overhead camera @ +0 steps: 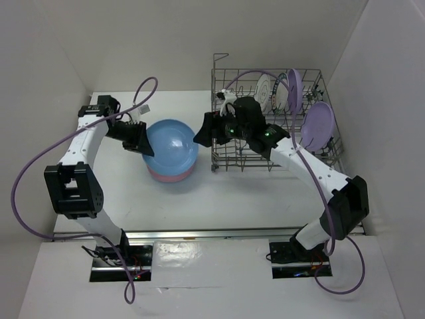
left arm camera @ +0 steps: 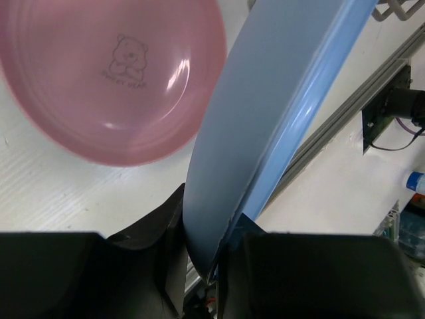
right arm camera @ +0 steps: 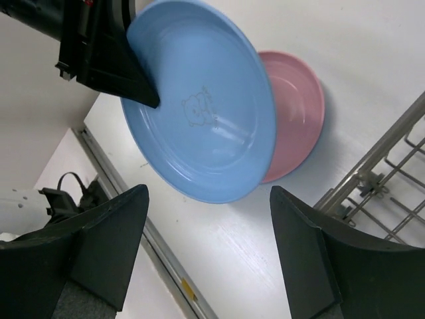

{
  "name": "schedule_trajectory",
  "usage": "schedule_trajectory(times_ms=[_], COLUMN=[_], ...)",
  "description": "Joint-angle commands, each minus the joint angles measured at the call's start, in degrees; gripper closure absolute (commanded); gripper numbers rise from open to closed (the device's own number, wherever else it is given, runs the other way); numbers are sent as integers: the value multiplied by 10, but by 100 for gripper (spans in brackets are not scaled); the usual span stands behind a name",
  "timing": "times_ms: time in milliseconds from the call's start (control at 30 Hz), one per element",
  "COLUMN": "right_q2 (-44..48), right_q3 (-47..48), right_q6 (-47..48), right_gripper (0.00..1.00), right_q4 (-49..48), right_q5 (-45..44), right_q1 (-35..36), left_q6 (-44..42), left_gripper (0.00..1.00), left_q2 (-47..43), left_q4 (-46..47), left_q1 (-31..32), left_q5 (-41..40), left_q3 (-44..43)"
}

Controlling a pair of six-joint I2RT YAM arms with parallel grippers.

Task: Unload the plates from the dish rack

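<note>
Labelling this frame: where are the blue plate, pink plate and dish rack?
blue plate (overhead camera: 171,143), top view, middle of its face.
pink plate (left arm camera: 133,106), left wrist view, inside its well.
dish rack (overhead camera: 227,159), top view, wires near its near left corner.

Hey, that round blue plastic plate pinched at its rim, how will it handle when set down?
The round blue plastic plate looks stiff: it holds its shape though the left end effector grips only its rim. Its glossy surface may let it slip in that pinch. Probably light, since one pinch carries it; it should nest on the round pink plate below.
</note>
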State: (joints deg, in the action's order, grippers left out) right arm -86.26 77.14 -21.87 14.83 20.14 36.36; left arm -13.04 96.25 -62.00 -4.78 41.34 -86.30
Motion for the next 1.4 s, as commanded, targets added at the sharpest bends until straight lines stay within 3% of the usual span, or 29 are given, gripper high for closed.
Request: schedule_trajectory(times_ms=[0, 233, 433, 633, 733, 1133, 1367], right_q2=[44, 71, 96, 115, 115, 120, 120], right_q3=[37, 93, 104, 82, 82, 94, 106], right_q6=[18, 39, 55, 55, 55, 55, 60], right_gripper=[19, 19, 19, 19, 19, 19, 19], right_q4=[13, 43, 71, 71, 77, 77, 99], right_q5=[-43, -64, -91, -91, -91, -85, -97], right_q1=[1, 1, 1, 1, 1, 1, 1], left_q6=[-51, -53, -47, -30, -25, -7, -7], left_gripper=[100, 100, 100, 99, 90, 27, 24], left_q2=[8, 80, 141, 156, 169, 175, 158], left_q4=[-58, -45, -53, -38, -38, -5, -5], left_q1=[-19, -19, -14, 6, 12, 28, 47], left_q5=[28, -94, -72, -113, -120, -218, -253], left_q3=[-47, -32, -55, -74, -79, -91, -103])
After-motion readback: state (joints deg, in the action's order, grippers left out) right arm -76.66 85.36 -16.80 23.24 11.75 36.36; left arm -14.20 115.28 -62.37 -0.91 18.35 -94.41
